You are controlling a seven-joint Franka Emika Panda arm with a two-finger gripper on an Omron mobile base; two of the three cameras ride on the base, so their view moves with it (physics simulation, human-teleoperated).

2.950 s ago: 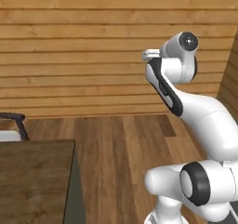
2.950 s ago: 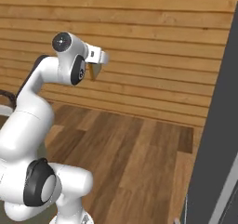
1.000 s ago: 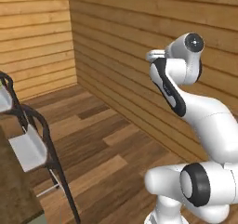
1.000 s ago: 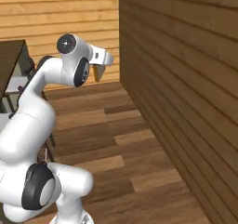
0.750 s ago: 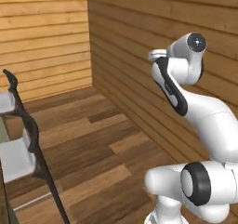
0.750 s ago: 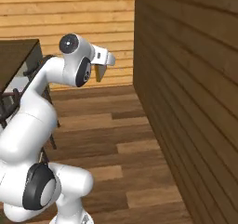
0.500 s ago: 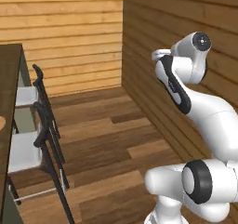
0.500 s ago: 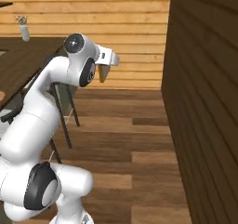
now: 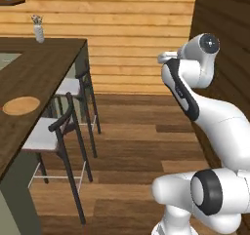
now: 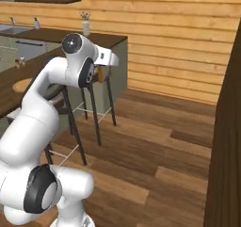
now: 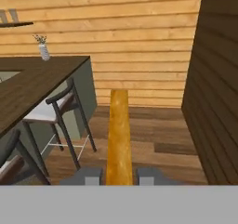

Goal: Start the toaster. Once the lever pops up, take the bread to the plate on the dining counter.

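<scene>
Gripping one orange-brown-crusted bread slice [image 11: 119, 135] edge-on, the two dark fingers [image 11: 87, 176] press its lower sides, held in the air well apart from the long dark-brown wood-grain tabletop [image 9: 44, 73]. On that tabletop lie one round tan-orange plate [image 9: 21, 105] and one small pale vase [image 9: 38, 32]; two dark stools [image 9: 61, 131] stand just beside it.

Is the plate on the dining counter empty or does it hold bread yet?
Empty. The plate lies bare on the counter; the bread stands edge-on, clamped in the claw.
</scene>
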